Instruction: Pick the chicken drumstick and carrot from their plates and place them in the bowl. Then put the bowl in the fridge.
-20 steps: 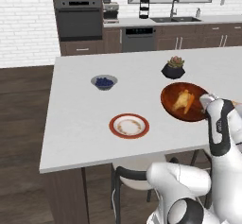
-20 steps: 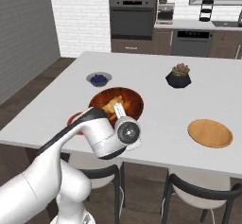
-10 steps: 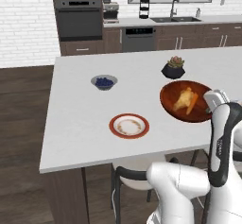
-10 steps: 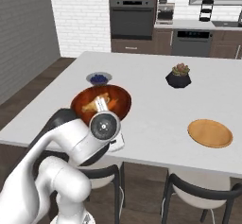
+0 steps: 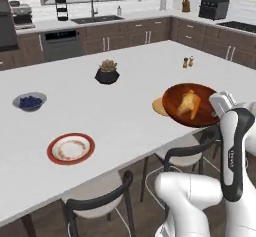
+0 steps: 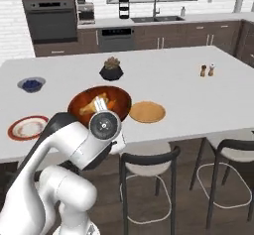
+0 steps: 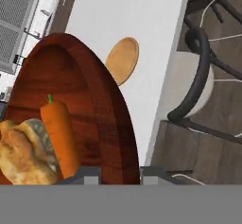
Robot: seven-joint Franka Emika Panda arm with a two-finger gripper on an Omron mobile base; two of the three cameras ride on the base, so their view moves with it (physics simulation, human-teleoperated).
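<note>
My gripper is shut on the near rim of the dark reddish-brown bowl, which hangs above the counter's front edge. In the bowl lie the orange carrot and the golden chicken drumstick, side by side. From the left base, the bowl shows the drumstick and carrot, with the gripper at its right rim. The tan wood plate lies bare just behind it. The red-rimmed plate rests bare further left. From the right base, the bowl hovers beside the tan plate. The fridge is out of view.
A grey bowl of blueberries, a black pot with a succulent and two small shakers stand on the white island. Dark stools line its front edge. Cabinets, a sink and a dishwasher run along the back wall.
The whole picture has shifted, so the camera has moved and swung right along the island. The bowl stays in my gripper and now hangs nearer the counter's front edge, beside the tan plate.
</note>
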